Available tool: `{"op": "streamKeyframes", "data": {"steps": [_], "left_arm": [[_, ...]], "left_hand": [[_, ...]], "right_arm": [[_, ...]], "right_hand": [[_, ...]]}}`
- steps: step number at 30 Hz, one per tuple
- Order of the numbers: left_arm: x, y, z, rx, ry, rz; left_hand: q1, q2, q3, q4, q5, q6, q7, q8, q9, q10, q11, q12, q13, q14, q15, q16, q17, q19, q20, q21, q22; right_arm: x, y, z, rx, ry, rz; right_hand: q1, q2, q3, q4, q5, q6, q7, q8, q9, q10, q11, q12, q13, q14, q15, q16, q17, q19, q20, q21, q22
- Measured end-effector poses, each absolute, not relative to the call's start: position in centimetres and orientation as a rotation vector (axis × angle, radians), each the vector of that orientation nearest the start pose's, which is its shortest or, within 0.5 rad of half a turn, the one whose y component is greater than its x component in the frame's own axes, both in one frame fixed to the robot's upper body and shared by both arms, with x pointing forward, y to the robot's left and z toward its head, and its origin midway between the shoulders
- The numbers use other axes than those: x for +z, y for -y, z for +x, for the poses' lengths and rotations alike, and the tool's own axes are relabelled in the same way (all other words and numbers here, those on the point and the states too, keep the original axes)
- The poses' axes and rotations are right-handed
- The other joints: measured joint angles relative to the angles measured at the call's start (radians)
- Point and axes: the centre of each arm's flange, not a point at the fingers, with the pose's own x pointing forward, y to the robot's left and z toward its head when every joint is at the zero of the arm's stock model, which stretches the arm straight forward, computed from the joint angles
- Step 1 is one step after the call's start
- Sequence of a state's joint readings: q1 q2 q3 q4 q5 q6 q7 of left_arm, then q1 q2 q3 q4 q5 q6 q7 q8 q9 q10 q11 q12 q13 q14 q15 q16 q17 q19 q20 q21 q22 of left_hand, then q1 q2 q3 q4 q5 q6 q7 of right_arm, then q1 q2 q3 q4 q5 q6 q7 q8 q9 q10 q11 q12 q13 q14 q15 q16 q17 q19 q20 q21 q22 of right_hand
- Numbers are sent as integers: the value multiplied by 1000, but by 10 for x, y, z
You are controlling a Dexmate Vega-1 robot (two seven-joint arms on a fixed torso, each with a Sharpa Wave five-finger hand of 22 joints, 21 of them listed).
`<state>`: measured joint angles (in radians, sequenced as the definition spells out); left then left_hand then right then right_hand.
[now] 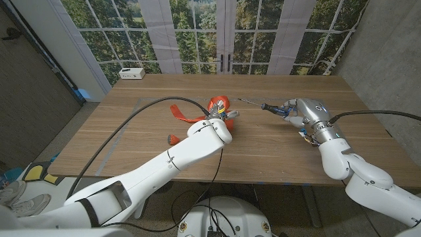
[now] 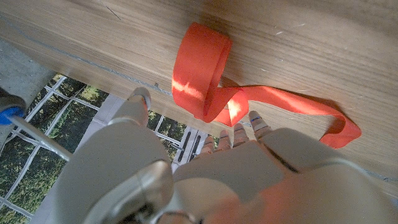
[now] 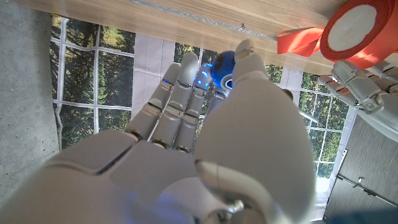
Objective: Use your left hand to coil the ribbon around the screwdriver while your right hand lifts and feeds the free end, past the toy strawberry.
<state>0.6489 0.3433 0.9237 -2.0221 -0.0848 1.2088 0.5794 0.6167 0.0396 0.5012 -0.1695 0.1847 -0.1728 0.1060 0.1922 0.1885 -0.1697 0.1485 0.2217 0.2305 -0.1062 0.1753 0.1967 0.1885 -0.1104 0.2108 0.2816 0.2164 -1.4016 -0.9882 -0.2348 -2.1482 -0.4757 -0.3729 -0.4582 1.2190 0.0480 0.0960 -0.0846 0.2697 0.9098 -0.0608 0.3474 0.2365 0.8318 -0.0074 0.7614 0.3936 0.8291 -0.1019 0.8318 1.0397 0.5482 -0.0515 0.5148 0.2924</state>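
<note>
An orange ribbon point(image 1: 191, 114) lies on the wooden table, one end looped up into a loose coil, the rest trailing flat. The screwdriver point(image 1: 266, 105), blue-handled with a thin metal shaft, is held above the table to its right by the right robot hand. A small red strawberry point(image 1: 173, 139) sits nearer the front edge.

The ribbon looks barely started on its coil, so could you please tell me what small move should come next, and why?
Probably close the left robot hand on the ribbon, while the right robot hand holds the screwdriver still by its blue handle. The left robot hand is at the ribbon's loops, but the bare shaft lies apart from them with nothing wound on it.
</note>
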Motion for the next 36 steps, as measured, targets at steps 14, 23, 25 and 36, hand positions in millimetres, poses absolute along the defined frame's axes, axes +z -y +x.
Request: {"op": "streamKeyframes", "data": {"steps": [14, 23, 25, 36], "left_arm": [[-28, -20, 538, 111, 182, 844], [-36, -16, 538, 131, 162, 848], [-38, -16, 538, 132, 157, 848], [-42, -12, 544, 129, 172, 812]], "left_hand": [[39, 31, 5, 4, -4, -2, 9, 8, 4, -2, 9, 12, 0, 35, -6, 8, 0, 67, -3, 27, 5], [66, 50, 15, 1, -4, -2, 9, 8, 5, -2, 9, 12, 3, 63, -2, 15, 0, 100, -4, 41, 5], [72, 54, 17, 0, -4, -2, 9, 16, 5, 0, 11, 19, 5, 66, -2, 15, 0, 110, -2, 41, 5], [143, 50, 15, 2, -12, 47, 14, 41, 2, 124, -2, 58, 2, 181, -41, 23, -7, 278, -27, 113, -3]], "right_arm": [[-47, 300, 480, -349, 680, -1281], [-48, 300, 480, -346, 677, -1282], [-48, 300, 480, -345, 676, -1282], [-46, 299, 481, -344, 676, -1285]], "right_hand": [[0, 0, 0, 0, 1, 0, 0, -1, 0, 6, 4, 0, 0, 4, -3, -7, 10, 0, 0, 8, -1], [0, 0, -2, -2, 1, 0, 0, -1, 0, 7, 4, 0, 0, 7, 0, -11, 14, -7, 0, 15, -5], [0, 0, -2, -2, 1, 0, 0, -1, 0, 9, 2, 0, 0, 7, 0, -11, 14, -7, 0, 15, -5], [0, 0, -6, 2, 1, 0, 0, -1, 0, 18, 8, 0, 1, 7, 0, -19, 23, -7, 0, 23, -5]]}}
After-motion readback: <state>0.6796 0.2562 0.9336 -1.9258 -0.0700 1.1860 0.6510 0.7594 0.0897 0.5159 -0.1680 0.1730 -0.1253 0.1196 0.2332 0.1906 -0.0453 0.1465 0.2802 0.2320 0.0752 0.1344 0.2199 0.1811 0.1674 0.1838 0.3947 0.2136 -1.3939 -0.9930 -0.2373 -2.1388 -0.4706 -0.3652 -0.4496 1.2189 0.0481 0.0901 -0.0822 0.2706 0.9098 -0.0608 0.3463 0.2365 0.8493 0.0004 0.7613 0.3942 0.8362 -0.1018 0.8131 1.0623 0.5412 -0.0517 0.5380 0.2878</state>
